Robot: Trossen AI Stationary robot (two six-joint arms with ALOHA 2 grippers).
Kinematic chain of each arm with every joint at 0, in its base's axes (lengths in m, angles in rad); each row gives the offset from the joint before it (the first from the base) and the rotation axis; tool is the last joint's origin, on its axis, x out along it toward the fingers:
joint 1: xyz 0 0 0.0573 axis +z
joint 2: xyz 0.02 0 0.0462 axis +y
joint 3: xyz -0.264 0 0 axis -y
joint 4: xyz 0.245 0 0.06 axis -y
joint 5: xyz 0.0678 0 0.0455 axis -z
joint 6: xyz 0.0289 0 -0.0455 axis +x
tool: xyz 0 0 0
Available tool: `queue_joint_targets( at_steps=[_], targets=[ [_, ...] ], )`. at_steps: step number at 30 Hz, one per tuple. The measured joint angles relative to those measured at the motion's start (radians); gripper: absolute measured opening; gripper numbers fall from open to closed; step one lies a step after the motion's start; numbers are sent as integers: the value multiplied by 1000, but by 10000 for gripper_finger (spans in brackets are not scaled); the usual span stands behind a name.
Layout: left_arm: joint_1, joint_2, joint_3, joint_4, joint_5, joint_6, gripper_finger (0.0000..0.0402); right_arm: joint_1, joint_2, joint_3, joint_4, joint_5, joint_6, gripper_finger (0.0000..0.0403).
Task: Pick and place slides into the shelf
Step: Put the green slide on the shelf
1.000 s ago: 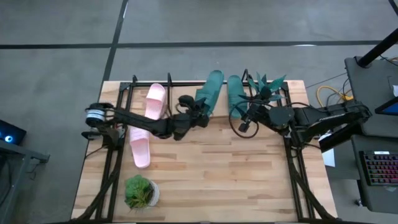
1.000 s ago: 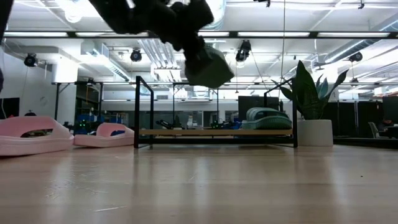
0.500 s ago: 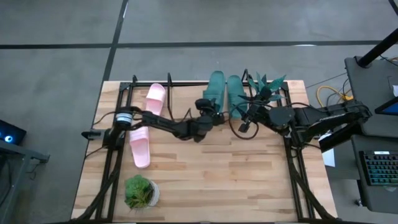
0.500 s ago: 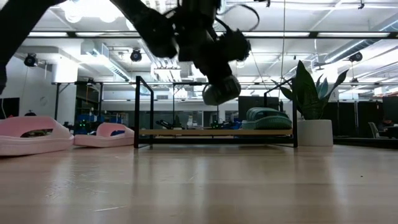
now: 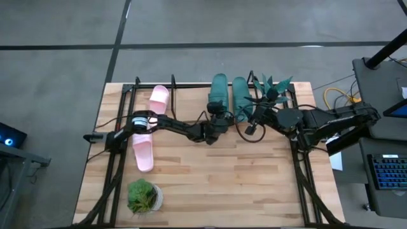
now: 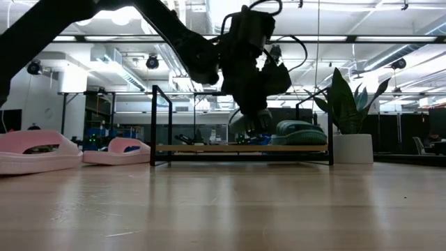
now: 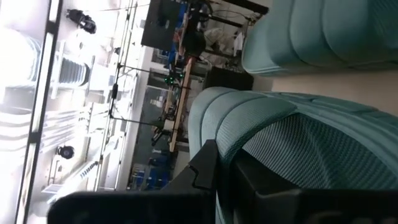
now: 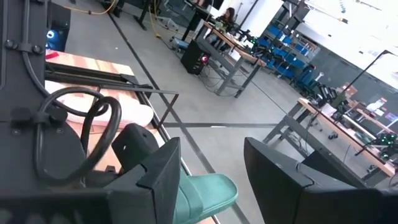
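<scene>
My left gripper (image 5: 215, 119) reaches across to the shelf (image 5: 191, 83) and is shut on a dark teal slide (image 5: 219, 94). That slide lies lengthwise beside the second teal slide (image 5: 240, 95), which rests flat on the shelf's wood board (image 6: 209, 148). In the low view the held slide (image 6: 244, 130) hangs low over the board. Two pink slides (image 5: 158, 102) (image 5: 143, 152) lie flat on the table left of the shelf. My right gripper (image 5: 251, 126) waits open, near the second teal slide's near end and touching nothing. My left gripper holds the teal slide by its near end (image 5: 218, 109), pinched between the two fingers, one dark finger (image 7: 210, 171) showing against the ribbed rubber (image 7: 249, 115). The fingers come from the table's near-left side, along the slide. Whether the slide touches the shelf board, I cannot tell.
A small green plant in a pot (image 5: 144, 196) stands near the table's near-left corner. A taller plant in a white pot (image 6: 352, 148) stands right of the shelf. Black arm-mount frames (image 5: 111, 172) (image 5: 305, 178) run along both table sides. Bare wood (image 5: 222, 178) lies in the middle.
My left gripper has moved right and down, carrying the teal slide. The slide was tilted high above the shelf; it has since turned parallel to the other teal slide and come down close to the board. My right arm has kept still.
</scene>
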Motion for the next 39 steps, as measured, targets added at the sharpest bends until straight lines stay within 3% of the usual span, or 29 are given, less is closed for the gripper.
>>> queue_joint_targets(
  at_steps=[5,15,19,26,31,39],
  targets=[
    [5,15,31,-17,14,-1,0,0,0,0,0,0,0,168],
    [18,22,133,-354,85,-222,0,0,0,0,0,0,-4,169],
    [35,22,134,-364,92,-251,0,0,0,0,-1,0,-4,165],
    [42,22,124,-372,215,-291,0,0,0,0,0,0,-19,164],
    [44,21,124,-393,222,-316,0,0,0,0,0,0,-19,160],
    [44,20,129,-410,330,-334,64,0,0,0,0,0,-19,164]
  ],
)
